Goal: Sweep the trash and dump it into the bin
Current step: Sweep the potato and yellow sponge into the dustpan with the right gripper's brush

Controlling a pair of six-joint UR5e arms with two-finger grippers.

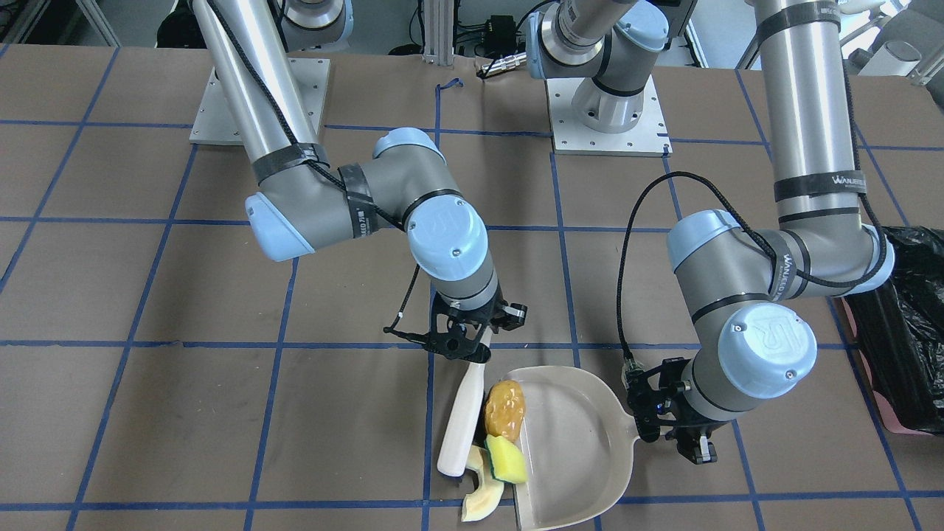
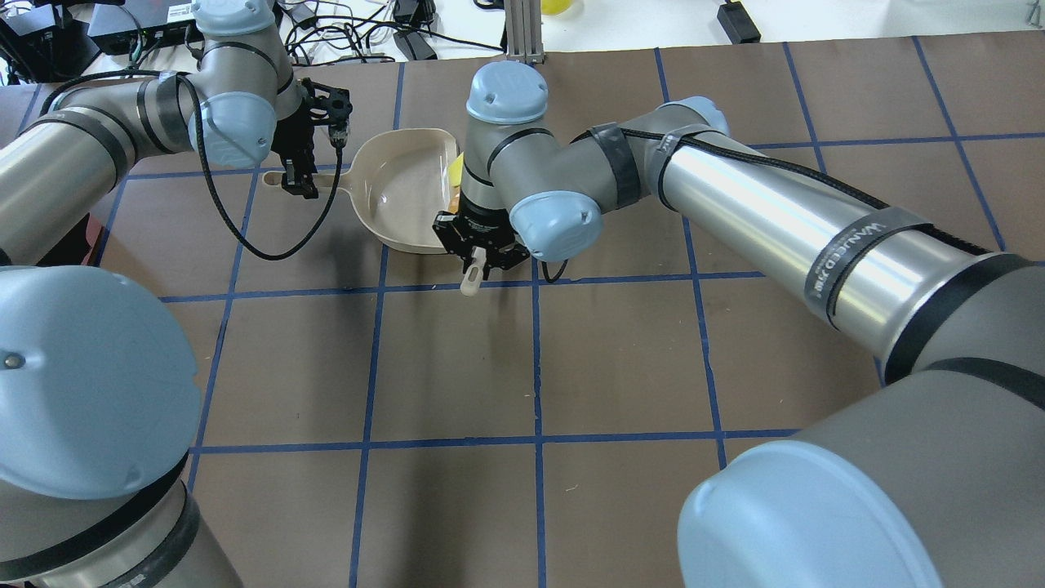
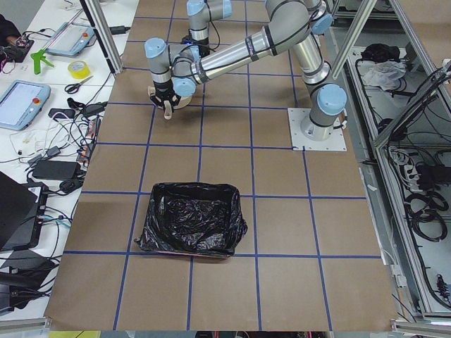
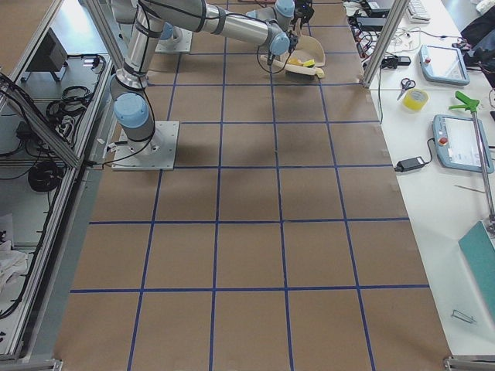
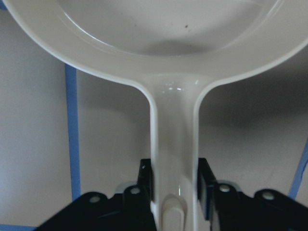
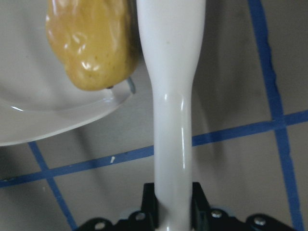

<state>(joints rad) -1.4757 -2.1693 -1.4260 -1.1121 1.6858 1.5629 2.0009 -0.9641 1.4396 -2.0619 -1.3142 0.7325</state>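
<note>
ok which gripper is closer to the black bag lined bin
Left. The left gripper, clamped on the beige plastic dustpan's handle, is on the pan's side toward the black-bagged bin; the right gripper, holding the white brush handle, is beyond the pan.

Near the bench's [image 2: 457, 367] far edge, left of middle, a beige pan [image 2: 404, 184] lies flat, its handle clasped by the left tool [image 2: 299, 184]. The right tool [image 2: 482, 257], at the pan's near rim, grips a white brush [image 2: 471, 282]. Yellow trash [image 2: 454, 170] peeks out behind it.
</note>
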